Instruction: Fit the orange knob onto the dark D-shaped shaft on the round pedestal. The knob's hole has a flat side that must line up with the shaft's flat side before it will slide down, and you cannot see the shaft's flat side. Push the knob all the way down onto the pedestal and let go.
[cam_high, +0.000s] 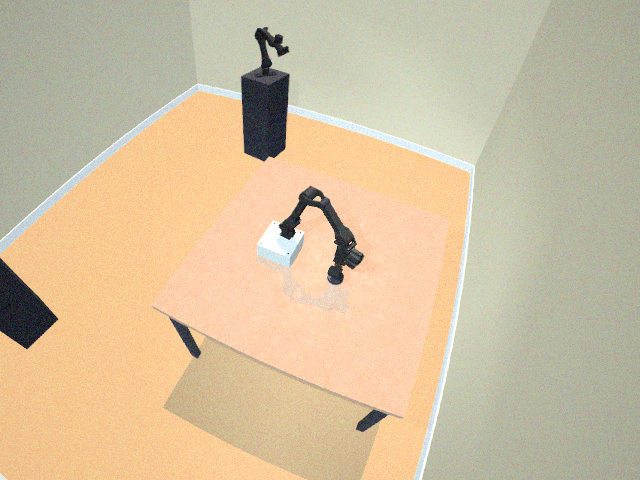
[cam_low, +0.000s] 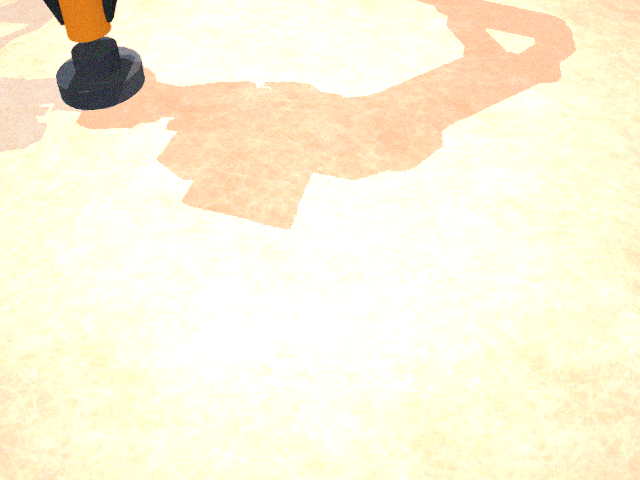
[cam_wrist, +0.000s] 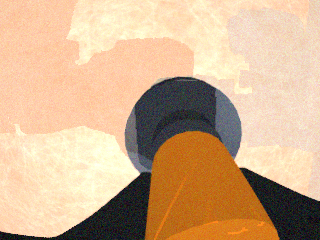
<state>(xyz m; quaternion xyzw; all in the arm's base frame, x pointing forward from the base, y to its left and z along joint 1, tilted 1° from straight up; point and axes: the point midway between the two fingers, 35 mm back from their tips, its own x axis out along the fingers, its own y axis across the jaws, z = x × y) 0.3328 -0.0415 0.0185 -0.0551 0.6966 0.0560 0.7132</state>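
The orange knob (cam_low: 86, 21) (cam_wrist: 200, 185) is held between the two black fingers of my gripper (cam_low: 84, 14) (cam_wrist: 194, 179), which is shut on it. The dark shaft (cam_low: 96, 60) stands up from the round dark pedestal (cam_low: 135, 77) (cam_wrist: 228, 122) (cam_high: 335, 280). In the exterior view the knob's lower end is at the shaft's top, a little to the left, and most of the shaft shows below it. Whether they touch, I cannot tell. In the wrist view the knob covers part of the pedestal. The knob's hole and the shaft's flat side are hidden.
The arm's white base block (cam_high: 273, 250) stands on the pink table (cam_high: 248, 315), behind and left of the pedestal in the top view. A second dark arm (cam_high: 264, 49) stands on a tall black stand (cam_high: 264, 116) beyond the table. Arm shadows lie around the pedestal.
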